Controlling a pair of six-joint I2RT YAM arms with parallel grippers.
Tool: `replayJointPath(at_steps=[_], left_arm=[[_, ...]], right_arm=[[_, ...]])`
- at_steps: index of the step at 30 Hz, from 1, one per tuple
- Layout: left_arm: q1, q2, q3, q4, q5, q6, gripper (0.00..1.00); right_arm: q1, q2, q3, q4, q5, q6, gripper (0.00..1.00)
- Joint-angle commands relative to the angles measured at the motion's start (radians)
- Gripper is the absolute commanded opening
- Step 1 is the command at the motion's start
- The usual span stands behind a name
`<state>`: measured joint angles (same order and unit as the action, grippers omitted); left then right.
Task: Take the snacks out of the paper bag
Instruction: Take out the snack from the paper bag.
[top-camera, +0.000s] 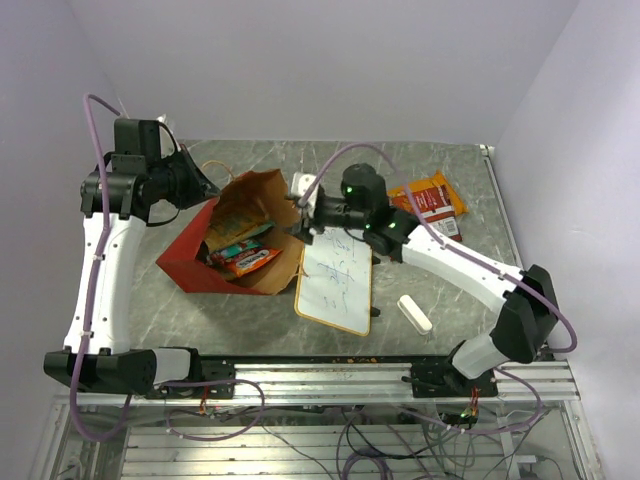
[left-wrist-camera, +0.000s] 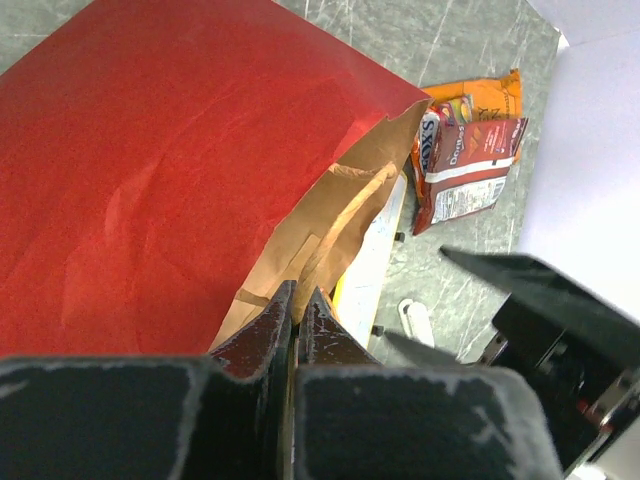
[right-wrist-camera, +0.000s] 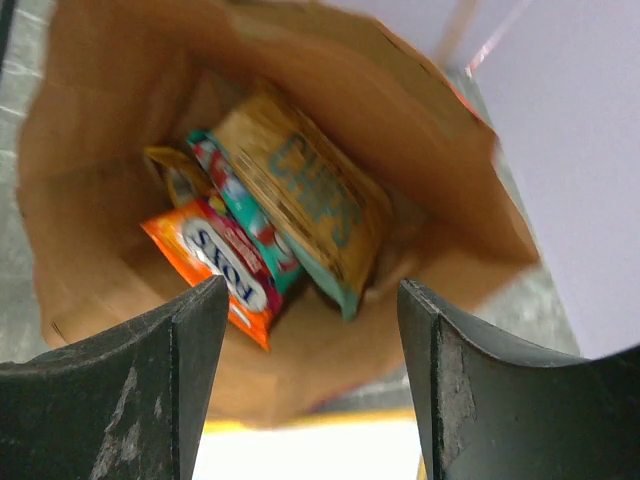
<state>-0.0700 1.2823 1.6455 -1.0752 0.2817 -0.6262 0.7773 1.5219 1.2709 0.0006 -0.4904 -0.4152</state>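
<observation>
The paper bag (top-camera: 200, 262), red outside and brown inside, lies on its side with its mouth toward the right arm. My left gripper (top-camera: 208, 190) is shut on the bag's twisted-paper handle, its fingertips (left-wrist-camera: 272, 312) pressed together on the cord. My right gripper (right-wrist-camera: 310, 287) stands open just in front of the mouth with nothing between its fingers. Inside the bag lie snacks: an orange packet (right-wrist-camera: 215, 262), a teal one (right-wrist-camera: 252, 228) and a yellow-brown one (right-wrist-camera: 300, 185). Two more snacks (top-camera: 430, 200), orange and red, lie on the table at the back right.
A small whiteboard (top-camera: 335, 280) lies flat just right of the bag, under the right arm. A white eraser block (top-camera: 415, 313) sits near the front right. White walls close in the table at the back and right.
</observation>
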Motion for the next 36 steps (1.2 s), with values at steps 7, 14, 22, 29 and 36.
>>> replayJointPath(at_steps=[7, 14, 22, 29, 36], left_arm=[[-0.007, 0.032, 0.077, -0.002, 0.025, 0.048, 0.07], [-0.007, 0.055, 0.120, -0.047, 0.035, 0.095, 0.07], [-0.007, 0.067, 0.135, -0.063, 0.043, 0.123, 0.07], [-0.007, 0.068, 0.132, -0.068, 0.050, 0.130, 0.07], [-0.007, 0.053, 0.126, -0.084, 0.030, 0.136, 0.07]], right_arm=[[0.157, 0.233, 0.098, 0.102, 0.041, -0.368, 0.69], [0.188, 0.406, 0.178, 0.202, 0.054, -0.413, 0.70], [0.213, 0.587, 0.308, 0.184, 0.061, -0.472, 0.68], [0.218, 0.653, 0.350, 0.217, 0.108, -0.447, 0.63], [0.216, 0.633, 0.350, 0.245, 0.162, -0.376, 0.18]])
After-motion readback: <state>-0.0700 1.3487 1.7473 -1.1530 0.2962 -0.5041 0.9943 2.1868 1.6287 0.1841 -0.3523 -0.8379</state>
